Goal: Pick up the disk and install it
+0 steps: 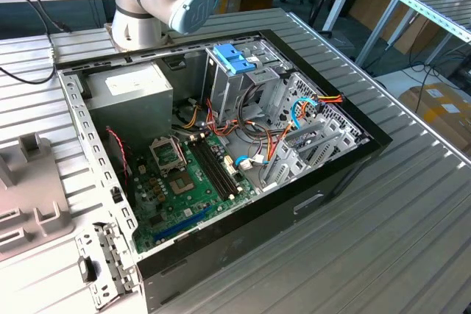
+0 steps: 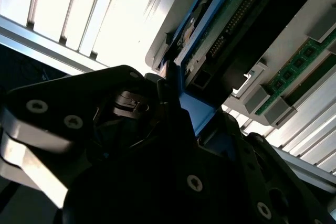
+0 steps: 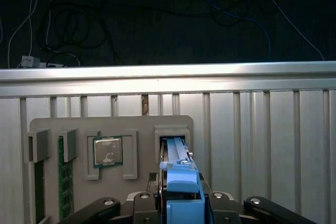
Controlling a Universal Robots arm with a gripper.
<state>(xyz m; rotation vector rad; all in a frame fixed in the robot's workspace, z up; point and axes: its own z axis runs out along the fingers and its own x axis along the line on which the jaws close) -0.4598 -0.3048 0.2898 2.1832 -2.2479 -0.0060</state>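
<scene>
In the first wrist view the disk (image 3: 180, 179) stands on edge in a slot of a grey parts tray (image 3: 47, 127), its blue side rail facing the camera. My gripper (image 3: 181, 205) sits around that blue rail, one black finger (image 3: 143, 199) close on each side, shut on it. The second wrist view shows the disk (image 2: 231, 19) edge-on, green circuit board showing, with its blue rail running into the black gripper (image 2: 176, 106). The disk's lower part is still inside the tray slot. In the exterior view the open computer case (image 1: 221, 145) lies on the table.
The tray also holds a processor chip (image 3: 107, 151) and green memory sticks (image 3: 64, 182). Beyond it runs the table edge (image 3: 168, 72), then dark floor with cables. In the case are a drive cage with a light-blue top (image 1: 234, 59), a grey power supply (image 1: 132, 90) and the motherboard (image 1: 184, 182).
</scene>
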